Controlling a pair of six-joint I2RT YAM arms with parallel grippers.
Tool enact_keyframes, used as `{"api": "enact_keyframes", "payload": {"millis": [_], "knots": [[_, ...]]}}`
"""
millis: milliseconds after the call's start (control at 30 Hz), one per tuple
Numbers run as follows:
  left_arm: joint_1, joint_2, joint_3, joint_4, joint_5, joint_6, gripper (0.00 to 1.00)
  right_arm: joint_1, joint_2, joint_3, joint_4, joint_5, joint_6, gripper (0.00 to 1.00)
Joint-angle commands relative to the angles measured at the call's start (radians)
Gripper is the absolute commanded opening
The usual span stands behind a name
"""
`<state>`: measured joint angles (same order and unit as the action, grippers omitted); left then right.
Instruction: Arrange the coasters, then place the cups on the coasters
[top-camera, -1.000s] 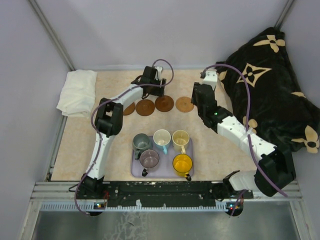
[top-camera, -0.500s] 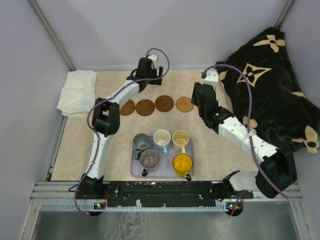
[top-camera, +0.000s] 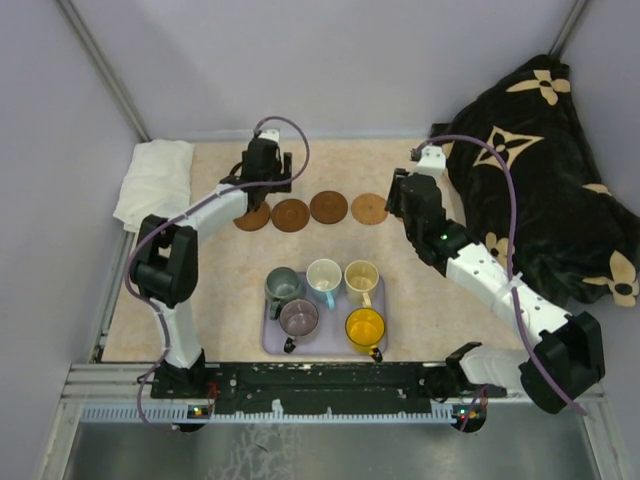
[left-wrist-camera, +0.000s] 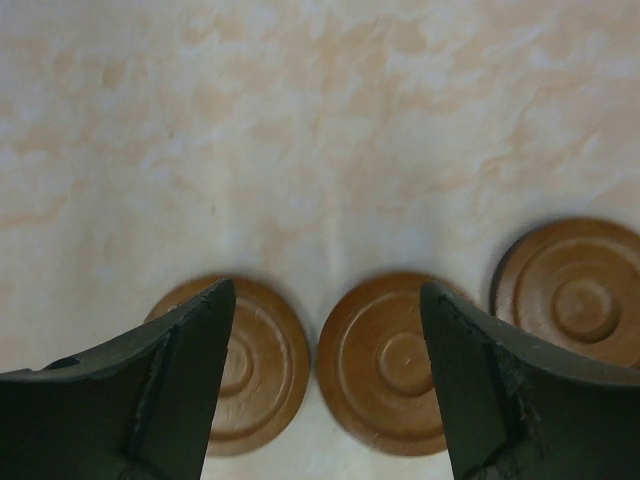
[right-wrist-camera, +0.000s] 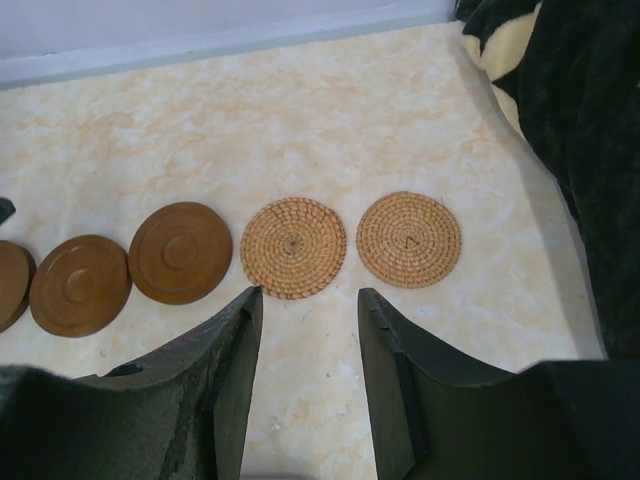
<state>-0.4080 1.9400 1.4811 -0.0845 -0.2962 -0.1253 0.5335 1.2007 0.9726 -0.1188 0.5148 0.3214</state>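
Four coasters show in a row in the top view: brown wooden discs (top-camera: 252, 217), (top-camera: 290, 214), (top-camera: 328, 207) and a woven tan one (top-camera: 369, 208). The right wrist view adds a second woven coaster (right-wrist-camera: 409, 239) beside the first (right-wrist-camera: 293, 247). My left gripper (top-camera: 262, 188) hovers open over the two leftmost wooden coasters (left-wrist-camera: 265, 360), (left-wrist-camera: 390, 365), holding nothing. My right gripper (right-wrist-camera: 310, 293) is open and empty, just short of the woven coasters. Five cups stand on the lavender tray (top-camera: 272, 345): grey-green (top-camera: 282, 285), white with blue handle (top-camera: 323, 275), cream (top-camera: 360, 277), mauve (top-camera: 298, 317), yellow (top-camera: 365, 326).
A folded white cloth (top-camera: 155, 185) lies at the table's far left. A black blanket with tan flowers (top-camera: 540, 170) fills the right side, close behind the right arm. Walls close the back and both sides.
My left arm has swung left along the row, from over the middle coasters to over the leftmost ones. The right arm has shifted slightly back and right.
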Motion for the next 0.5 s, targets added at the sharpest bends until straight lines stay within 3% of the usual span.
{"api": "enact_keyframes", "payload": {"millis": [0,267,300,367,467], "knots": [[-0.001,-0.08,-0.129,-0.064,-0.106,-0.069,0.8,-0.005,-0.041,-0.008,0.012,-0.028,0.034,0.44],[0.001,-0.158,-0.266,-0.083,-0.108,-0.125,0.73,-0.006,-0.064,-0.03,-0.005,-0.053,0.073,0.44],[0.006,-0.156,-0.272,-0.09,-0.107,-0.136,0.67,-0.005,-0.066,-0.032,-0.009,-0.053,0.078,0.44],[0.015,-0.155,-0.281,-0.1,-0.101,-0.155,0.44,-0.006,-0.067,-0.03,-0.018,-0.056,0.082,0.43],[0.035,-0.153,-0.292,-0.104,-0.064,-0.185,0.19,-0.005,-0.068,-0.025,-0.03,-0.055,0.084,0.43]]}}
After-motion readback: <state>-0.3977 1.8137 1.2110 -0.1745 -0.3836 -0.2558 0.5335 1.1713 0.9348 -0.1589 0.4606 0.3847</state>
